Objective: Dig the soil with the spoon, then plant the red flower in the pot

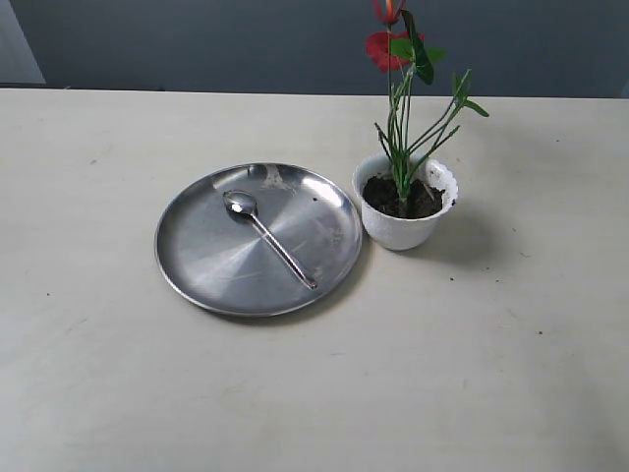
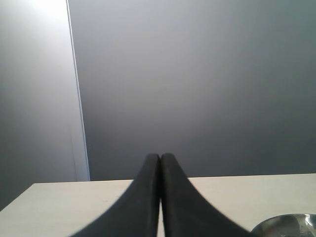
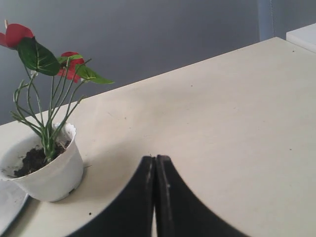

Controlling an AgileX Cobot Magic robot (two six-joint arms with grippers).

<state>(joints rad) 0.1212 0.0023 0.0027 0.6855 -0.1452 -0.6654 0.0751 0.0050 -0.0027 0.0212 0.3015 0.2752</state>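
The white scalloped pot [image 1: 403, 222] stands on the table just right of the steel plate [image 1: 211, 265]. Dark soil [image 1: 393, 197] fills it, and the red flower [image 1: 385, 47] stands upright in that soil on thin green stems. The silver spoon [image 1: 265, 234] lies on the plate, bowl toward the back. The right wrist view shows the pot [image 3: 52, 173], soil [image 3: 33, 159] and flower [image 3: 17, 33] off to one side of my right gripper [image 3: 156, 159], which is shut and holds nothing. My left gripper [image 2: 160, 157] is shut too, holding nothing, with the plate's rim [image 2: 286, 224] beside it. Neither gripper shows in the exterior view.
A beige table [image 1: 472, 374] carries everything, with a dark grey wall behind its far edge. A pale wall panel [image 2: 34, 89] stands beyond the table's corner in the left wrist view.
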